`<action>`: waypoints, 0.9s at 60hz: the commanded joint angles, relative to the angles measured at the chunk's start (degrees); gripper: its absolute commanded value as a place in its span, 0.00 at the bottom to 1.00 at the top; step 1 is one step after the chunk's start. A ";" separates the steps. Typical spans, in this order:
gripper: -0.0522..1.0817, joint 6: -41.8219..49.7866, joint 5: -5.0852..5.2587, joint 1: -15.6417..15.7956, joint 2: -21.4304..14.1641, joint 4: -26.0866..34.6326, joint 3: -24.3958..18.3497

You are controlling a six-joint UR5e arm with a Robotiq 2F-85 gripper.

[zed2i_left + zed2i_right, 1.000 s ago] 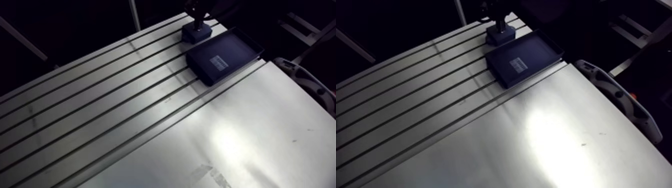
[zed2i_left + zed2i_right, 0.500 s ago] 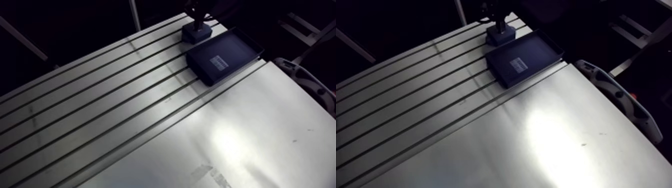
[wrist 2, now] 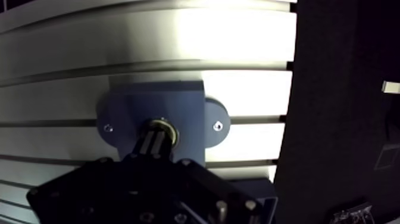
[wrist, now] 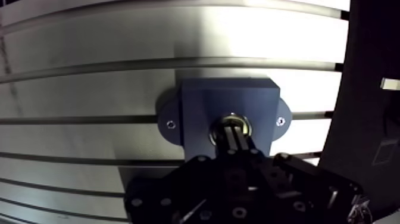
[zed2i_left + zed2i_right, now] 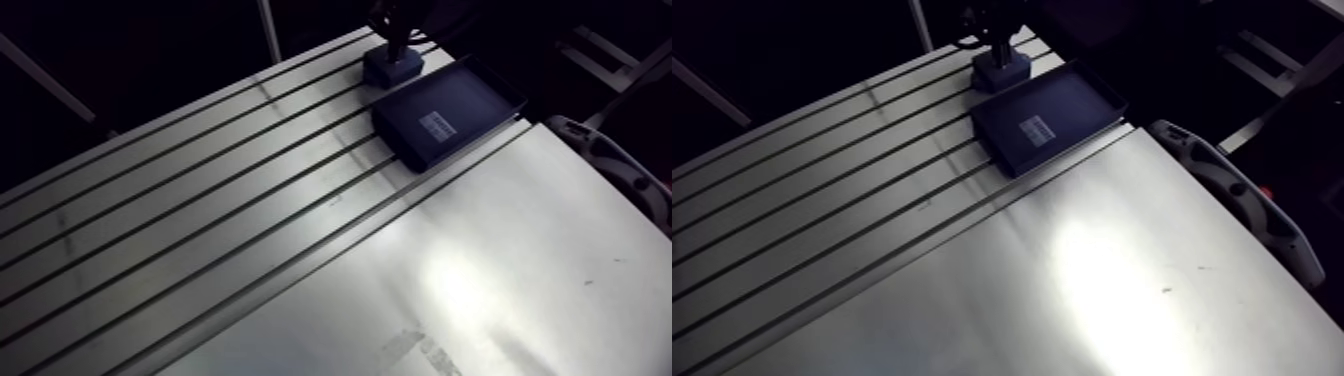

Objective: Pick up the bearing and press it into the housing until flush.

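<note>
From my station I see the claw (image 4: 234, 127) with its two fingers (image 4: 229, 138) drawn together, almost touching, their tips set down on the bearing (image 4: 215, 136). The bearing sits in the round bore at the middle of the blue housing (image 4: 202, 100); I can't tell if it is flush. The housing lies flat on the slotted table (image 5: 250, 200), a screw (image 4: 171, 124) in each side ear. Just beside it stands a dark blue tray (image 5: 478, 95) with a white label (image 5: 436, 124).
</note>
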 commanded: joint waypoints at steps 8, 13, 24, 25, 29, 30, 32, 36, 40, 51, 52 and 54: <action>1.00 0.04 0.45 0.32 -4.71 0.93 0.02; 1.00 0.04 0.55 0.74 -6.34 1.85 0.04; 0.08 1.01 0.13 1.29 -8.64 8.42 -0.88; 0.08 1.01 0.13 1.29 -8.64 8.42 -0.88; 0.05 1.40 0.36 1.30 -9.35 12.63 -1.98; 0.05 1.89 0.30 1.30 -9.70 14.51 -2.51; 0.05 2.48 0.22 1.37 -10.20 16.74 -3.26; 0.05 3.87 0.05 1.46 -11.24 22.87 -4.99; 0.05 4.34 -0.33 1.70 -12.69 27.99 -6.36; 0.05 4.83 -0.81 3.41 -17.39 30.99 -8.20; 0.05 5.17 -1.15 4.08 -18.00 31.47 -8.45; 0.05 5.67 -1.42 4.71 -18.47 31.76 -8.71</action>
